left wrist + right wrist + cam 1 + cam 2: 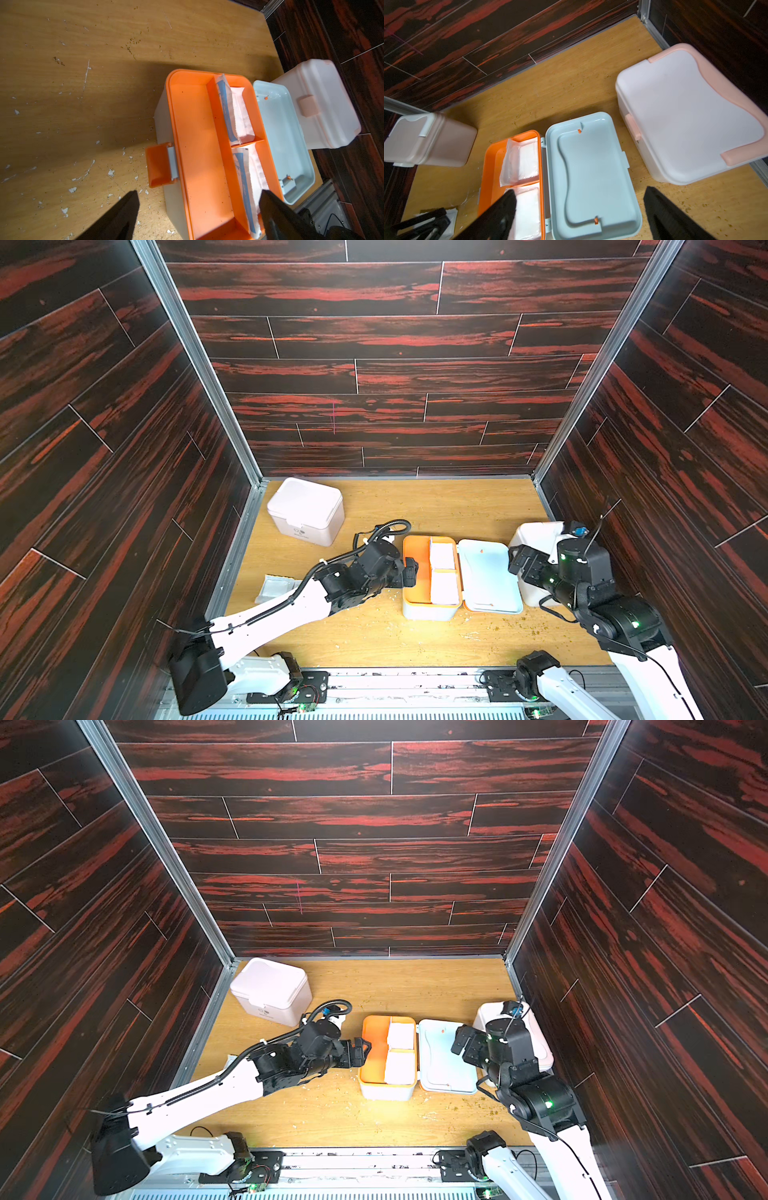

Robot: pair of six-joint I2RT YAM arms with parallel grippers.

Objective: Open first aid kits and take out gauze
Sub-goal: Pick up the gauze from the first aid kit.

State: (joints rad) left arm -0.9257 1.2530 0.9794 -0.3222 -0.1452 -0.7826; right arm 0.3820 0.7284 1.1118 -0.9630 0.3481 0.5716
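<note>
In the middle of the table one first aid kit [415, 605] stands open, its orange tray [199, 145] exposed and its pale blue lid [488, 576] flat to the right. Two gauze packets [441, 554] [444, 588] lie in the tray's right compartments. A third gauze packet [276, 587] lies on the table at the left, partly under my left arm. A pinkish kit [305, 510] at the back left and a white kit [685, 112] at the right are both closed. My left gripper [409, 571] is open at the tray's left rim. My right gripper [515, 563] is open above the lid's right edge.
The wooden table [374, 635] is strewn with crumbs and white flecks. Dark red-streaked wall panels enclose it on three sides. A metal rail [395, 680] with both arm bases runs along the front edge. The white kit sits close to the right wall.
</note>
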